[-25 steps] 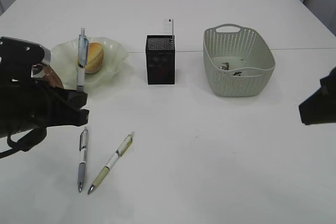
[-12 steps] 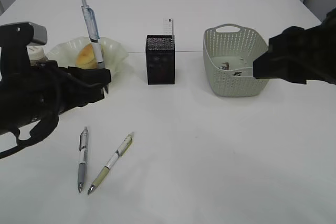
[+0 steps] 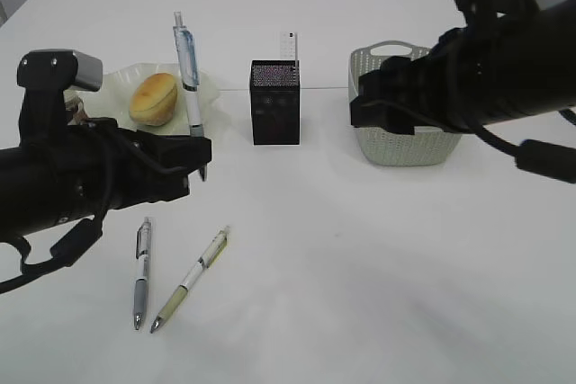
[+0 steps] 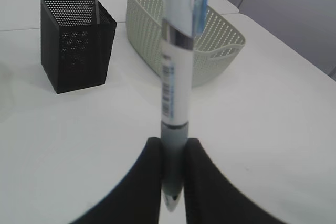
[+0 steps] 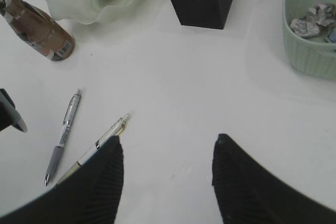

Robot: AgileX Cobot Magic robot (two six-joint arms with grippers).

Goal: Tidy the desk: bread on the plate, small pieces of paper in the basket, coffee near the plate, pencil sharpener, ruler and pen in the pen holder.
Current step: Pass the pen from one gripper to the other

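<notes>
left gripper [image 4: 172,179]: clamped on a blue-and-white pen [image 3: 188,69], upright, above the desk [image 3: 378,276]
right gripper [image 5: 167,174]: jaws apart, empty
basket [image 3: 396,146]: paper wads [image 5: 311,20] inside
plate [image 3: 209,89]: bread [image 3: 152,99] on it
pen holder [image 3: 275,102]: ruler [image 3: 288,47] inside
loose pens [image 3: 142,272]: two, on the desk

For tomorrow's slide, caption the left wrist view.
Left end effector holds a white-and-blue pen upright before a black mesh holder.
</notes>
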